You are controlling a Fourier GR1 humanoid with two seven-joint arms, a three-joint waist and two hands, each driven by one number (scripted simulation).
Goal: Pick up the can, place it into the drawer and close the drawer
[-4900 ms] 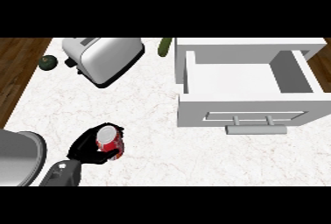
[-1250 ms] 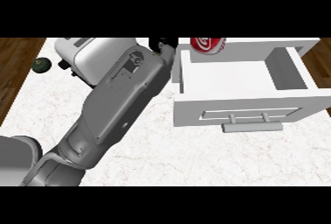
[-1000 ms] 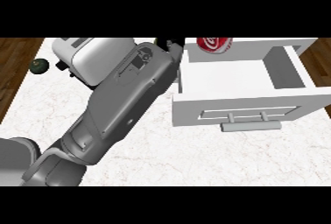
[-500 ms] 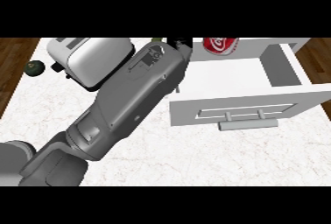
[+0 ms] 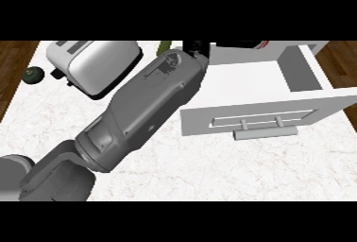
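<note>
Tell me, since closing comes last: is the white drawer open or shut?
Open: the white drawer is pulled out, its bare inside floor showing behind the handled front panel.

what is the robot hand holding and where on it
Cannot be told: the left robot hand is mostly hidden at the drawer's back, beside a sliver of the can.

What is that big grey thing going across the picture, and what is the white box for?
The camera sits in the robot's head, looking down at a kitchen counter. The big grey thing is the robot's left arm, reaching toward the white box. That box is an open drawer with a handle on its front. The black left hand is mostly hidden at the top edge. A little bit of red there is the can; whether the hand holds it cannot be seen. A toaster stands at the left, with a dark round thing beside it.
</note>
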